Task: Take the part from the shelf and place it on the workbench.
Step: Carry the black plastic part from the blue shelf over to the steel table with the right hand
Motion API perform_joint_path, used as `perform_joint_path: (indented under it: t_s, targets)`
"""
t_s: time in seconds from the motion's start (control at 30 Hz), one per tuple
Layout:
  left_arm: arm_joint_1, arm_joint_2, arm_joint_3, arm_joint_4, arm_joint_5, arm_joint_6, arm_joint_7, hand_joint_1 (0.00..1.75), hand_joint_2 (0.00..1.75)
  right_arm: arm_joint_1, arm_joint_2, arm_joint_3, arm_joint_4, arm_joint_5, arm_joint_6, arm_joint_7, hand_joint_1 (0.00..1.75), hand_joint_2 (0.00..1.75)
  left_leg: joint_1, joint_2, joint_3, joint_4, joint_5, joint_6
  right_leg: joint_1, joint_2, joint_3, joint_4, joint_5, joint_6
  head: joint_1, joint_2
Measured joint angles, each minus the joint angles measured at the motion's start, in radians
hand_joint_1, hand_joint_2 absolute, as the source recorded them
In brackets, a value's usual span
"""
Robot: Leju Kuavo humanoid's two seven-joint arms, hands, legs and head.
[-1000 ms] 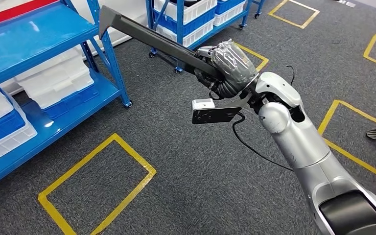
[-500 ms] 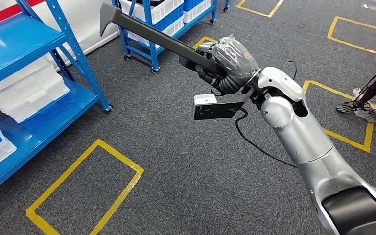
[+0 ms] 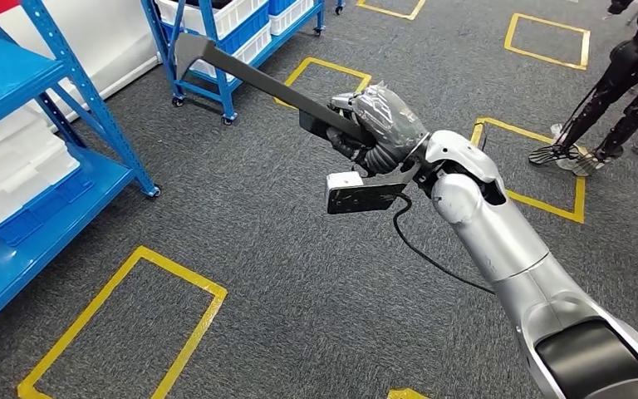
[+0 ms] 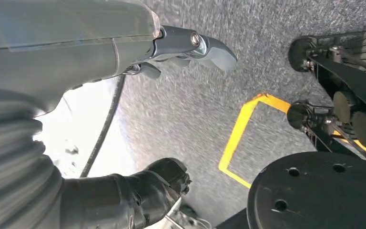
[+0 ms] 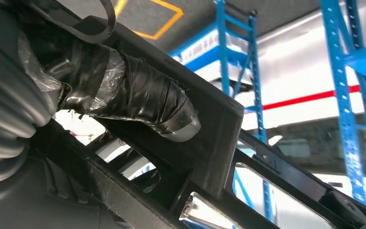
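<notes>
Carry step: right robot hand (image 3: 380, 125) grips long dark-grey angled plastic part (image 3: 253, 79) aloft over carpet, off the blue metal shelf (image 3: 25, 125); left robot hand (image 4: 124, 71) holds nothing; next find the table, set down.

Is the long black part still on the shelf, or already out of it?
Out. The right hand grips the black part in the air above the carpet, away from the blue shelf.

We saw grey carpet (image 3: 282, 274) marked with yellow tape rectangles (image 3: 116, 324), white bins (image 3: 12, 170) nearby, and a robot's dark legs (image 3: 623, 83) standing at the far right.
</notes>
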Motion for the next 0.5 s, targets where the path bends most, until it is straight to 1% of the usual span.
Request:
perform_joint_path:
  t_s: [0.03,0.07,0.1,0.13,0.17,0.2,0.23,0.27,0.3,0.33,0.37,0.4,0.43,0.47,0.5]
  targets:
    - [0.0,0.001,0.002,0.0,-0.003,-0.001,0.0,0.0,1.75,-0.001,0.0,0.001,0.003,-0.001,0.0,0.0,1.75,1.75,0.0,0.008,0.002,0.0,-0.001,-0.001,-0.001,-0.008,0.03,-0.058,0.035,-0.002,0.0,0.0]
    - [0.0,0.002,0.004,0.0,-0.007,-0.003,-0.001,0.0,1.75,-0.003,0.0,0.001,0.006,-0.002,0.0,0.0,1.75,1.75,0.0,0.016,0.004,-0.001,-0.001,-0.002,0.001,-0.029,0.066,-0.127,0.063,-0.004,0.0,0.0]
    - [0.0,0.003,0.005,0.0,-0.012,-0.005,-0.003,0.0,1.75,-0.007,0.0,0.002,0.008,-0.003,0.001,0.0,1.75,1.75,-0.002,0.023,0.004,0.0,-0.002,-0.006,0.008,-0.05,0.095,-0.187,0.082,-0.008,0.0,0.0]
    - [0.0,0.004,0.006,0.0,-0.018,-0.007,-0.004,0.0,1.75,-0.011,0.001,0.002,0.01,-0.004,0.003,0.001,1.75,1.75,-0.004,0.031,0.005,-0.001,-0.002,-0.009,0.015,-0.067,0.112,-0.227,0.09,-0.011,0.0,0.0]
    - [-0.001,0.005,0.006,0.0,-0.026,-0.008,-0.007,0.0,1.75,-0.014,0.001,0.003,0.012,-0.005,0.005,0.002,1.75,1.75,-0.005,0.04,0.005,-0.003,-0.002,-0.014,0.022,-0.076,0.117,-0.245,0.088,-0.015,0.0,0.0]
    - [-0.002,0.006,0.006,0.0,-0.034,-0.01,-0.009,0.0,1.75,-0.018,0.002,0.003,0.014,-0.007,0.008,0.003,1.75,1.75,-0.006,0.05,0.006,-0.004,-0.002,-0.019,0.027,-0.07,0.117,-0.251,0.089,-0.018,-0.001,0.0]
    - [-0.005,0.008,0.006,0.0,-0.044,-0.013,-0.013,0.0,1.75,-0.02,0.002,0.003,0.016,-0.009,0.01,0.005,1.75,1.75,-0.005,0.059,0.006,-0.006,-0.004,-0.024,0.025,-0.058,0.118,-0.257,0.091,-0.024,-0.001,0.0]
    - [-0.008,0.009,0.006,0.0,-0.055,-0.016,-0.016,0.0,1.75,-0.023,0.002,0.003,0.017,-0.011,0.011,0.007,1.75,1.75,-0.003,0.054,0.006,-0.001,-0.011,-0.028,0.023,-0.048,0.121,-0.265,0.095,-0.03,-0.001,0.0]
    - [-0.01,0.011,0.006,0.0,-0.069,-0.02,-0.021,0.0,1.75,-0.028,0.003,0.003,0.019,-0.013,0.012,0.01,1.75,1.75,-0.001,0.039,-0.002,0.02,-0.025,-0.031,0.022,-0.038,0.124,-0.271,0.1,-0.038,-0.001,0.0]
    - [-0.011,0.015,0.006,0.0,-0.086,-0.025,-0.028,0.0,1.75,-0.034,0.005,0.003,0.021,-0.014,0.014,0.014,1.75,1.75,0.001,0.015,-0.021,0.061,-0.05,-0.032,0.019,-0.028,0.127,-0.277,0.104,-0.045,-0.001,0.0]
    - [-0.011,0.02,0.005,0.0,-0.108,-0.031,-0.036,0.0,1.75,-0.039,0.009,0.003,0.023,-0.015,0.017,0.019,1.75,1.75,0.001,-0.011,-0.05,0.122,-0.08,-0.033,0.021,-0.017,0.127,-0.278,0.105,-0.049,-0.001,0.0]
    - [-0.012,0.028,0.002,0.0,-0.137,-0.038,-0.048,0.0,1.75,-0.041,0.015,0.004,0.024,-0.014,0.02,0.025,1.75,1.75,0.0,-0.028,-0.085,0.193,-0.108,-0.033,0.023,-0.005,0.126,-0.277,0.106,-0.053,-0.001,0.0]
    - [-0.015,0.039,-0.003,0.0,-0.173,-0.047,-0.061,0.0,1.75,-0.04,0.024,0.004,0.026,-0.011,0.025,0.034,1.75,1.75,0.0,-0.036,-0.117,0.251,-0.124,-0.035,0.025,0.008,0.126,-0.276,0.106,-0.055,-0.001,0.0]
    - [-0.02,0.055,-0.014,-0.001,-0.219,-0.06,-0.075,0.0,1.75,-0.038,0.038,0.006,0.028,-0.005,0.027,0.047,1.75,1.75,0.0,-0.04,-0.135,0.278,-0.12,-0.036,0.027,0.021,0.126,-0.274,0.106,-0.056,-0.001,0.0]
    - [-0.026,0.073,-0.029,-0.004,-0.265,-0.075,-0.085,0.0,1.75,-0.036,0.058,0.009,0.031,0.003,0.029,0.061,1.75,1.75,0.0,-0.042,-0.135,0.267,-0.097,-0.036,0.028,0.035,0.126,-0.27,0.105,-0.057,-0.001,0.0]
